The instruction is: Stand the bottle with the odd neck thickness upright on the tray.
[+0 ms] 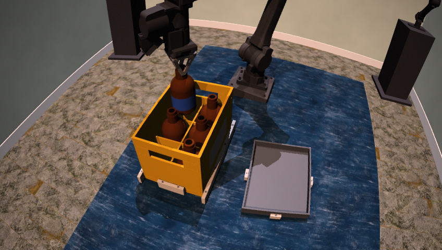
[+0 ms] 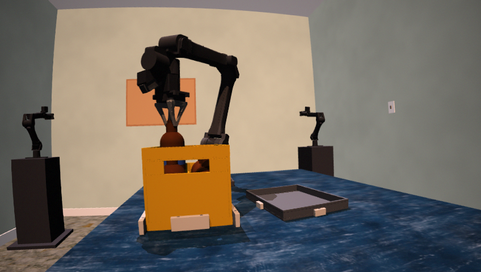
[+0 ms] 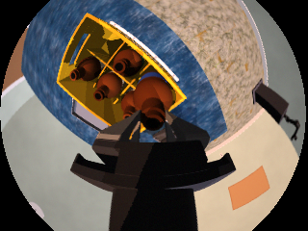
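My gripper (image 1: 182, 71) (image 2: 171, 123) (image 3: 152, 114) is shut on the neck of a brown bottle with a blue label (image 1: 183, 92) (image 2: 171, 139) (image 3: 149, 94). The bottle hangs upright, raised partway out of the far left cell of the orange crate (image 1: 167, 169) (image 2: 185, 192) (image 3: 71, 58); its lower part is still inside the crate walls. Several other brown bottles stand in the crate, such as one (image 1: 173, 125) at the left, one (image 1: 210, 107) at the far right and one (image 1: 199, 128) in the middle right. The dark grey tray (image 1: 307, 185) (image 2: 337, 203) lies to the right of the crate with nothing on it.
The arm's base (image 1: 252, 80) stands behind the crate on the blue mat (image 1: 325, 102). Black pedestals (image 1: 403, 61) (image 2: 37, 198) stand at the room's corners. Pale wooden stops (image 1: 170, 186) sit against the crate and the tray.
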### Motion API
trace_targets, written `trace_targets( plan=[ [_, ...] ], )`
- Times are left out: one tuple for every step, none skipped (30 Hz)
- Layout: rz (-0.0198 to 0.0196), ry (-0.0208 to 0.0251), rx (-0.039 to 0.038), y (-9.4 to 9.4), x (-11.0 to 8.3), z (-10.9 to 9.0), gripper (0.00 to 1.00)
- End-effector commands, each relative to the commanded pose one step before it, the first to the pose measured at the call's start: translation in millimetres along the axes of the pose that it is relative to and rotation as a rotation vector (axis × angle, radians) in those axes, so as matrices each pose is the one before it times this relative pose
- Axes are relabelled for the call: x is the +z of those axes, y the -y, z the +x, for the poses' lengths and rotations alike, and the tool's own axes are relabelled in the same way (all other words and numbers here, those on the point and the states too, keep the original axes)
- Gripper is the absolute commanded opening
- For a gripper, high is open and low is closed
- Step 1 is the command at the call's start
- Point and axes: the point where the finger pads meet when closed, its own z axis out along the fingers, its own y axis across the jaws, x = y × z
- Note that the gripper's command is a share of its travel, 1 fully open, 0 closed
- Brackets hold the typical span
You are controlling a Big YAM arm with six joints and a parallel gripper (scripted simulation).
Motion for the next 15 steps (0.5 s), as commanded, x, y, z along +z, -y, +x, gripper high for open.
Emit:
trace_targets(
  plan=[
    [-0.01272, 0.08155, -0.01114, -2.51, -38.62, -14.41, 0.0],
    [-0.00009, -0.0001, -0.00095, -0.32, -1.15, 0.09, 0.0],
    [0.0, -0.0007, -0.00001, -0.02, -0.96, -0.05, 0.0],
    [0.00029, -0.00141, 0.00098, 0.33, -0.72, -0.21, 0.0],
    [0.00023, -0.00097, 0.00147, 0.51, -0.89, -0.22, 0.0],
    [0.00009, -0.00022, 0.00104, 0.37, -1.15, -0.11, 0.0],
    [-0.0001, 0.0008, -0.00009, 0.0, -1.52, 0.1, 0.0],
    [-0.00019, 0.00128, -0.00127, -0.4, -1.69, 0.26, 0.0],
    [-0.00011, 0.00084, -0.00171, -0.57, -1.52, 0.26, 0.0],
    [0.0, 0.0, 0.0, 0.0, 0.0, 0.0, 0.0],
    [0.0, 0.0, 0.0, 0.0, 0.0, 0.0, 0.0],
    [0.00135, -0.00777, -0.00003, -0.91, 1.56, -0.58, 0.0],
    [0.0002, -0.00087, 0.00048, 0.55, -0.89, -0.23, 0.0],
    [-0.00021, 0.00138, 0.00052, 0.5, -1.67, 0.04, 0.0],
    [-0.00023, 0.00148, 0.00096, 0.42, -1.67, 0.07, 0.0]
  ],
)
